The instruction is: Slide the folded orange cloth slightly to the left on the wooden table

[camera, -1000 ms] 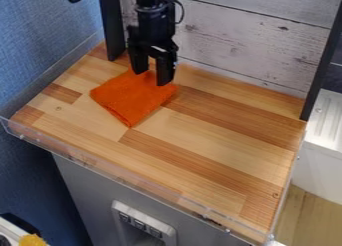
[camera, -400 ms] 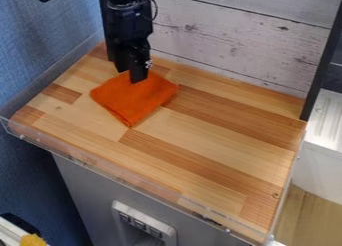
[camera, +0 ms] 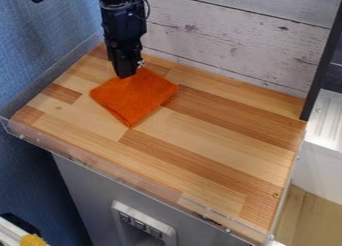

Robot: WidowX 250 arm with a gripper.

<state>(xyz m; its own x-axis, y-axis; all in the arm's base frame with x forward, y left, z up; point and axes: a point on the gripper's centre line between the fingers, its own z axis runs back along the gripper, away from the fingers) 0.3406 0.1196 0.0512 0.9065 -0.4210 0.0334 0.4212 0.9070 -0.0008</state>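
Over the edge of the orange cloth (camera: pixel 133 98) toward the back left, as the camera looks, hangs the black gripper (camera: pixel 125 76), pointing almost straight down. That pose seems to suit something lying so low and flat – it brings the tip right to the cloth's edge from above. Whether the gripper is open or shut I cannot tell, nor whether it has caught any of the cloth or merely meets it. Nearly all of the cloth lies flat on the wooden tabletop (camera: pixel 194 145), turned like a diamond, apparently folded, which would keep it compact and its edges easy to get at. Behind the cloth rises a whitish plank wall (camera: pixel 234 40), with a black post (camera: pixel 323 65) well off to its right – probably a support. On the cloth's left is a blue wall (camera: pixel 40 50). Well in front of the cloth, a clear rim (camera: pixel 133 181) follows the tabletop's front edge, presumably to stop things sliding off; below that stands a grey cabinet (camera: pixel 83 190)
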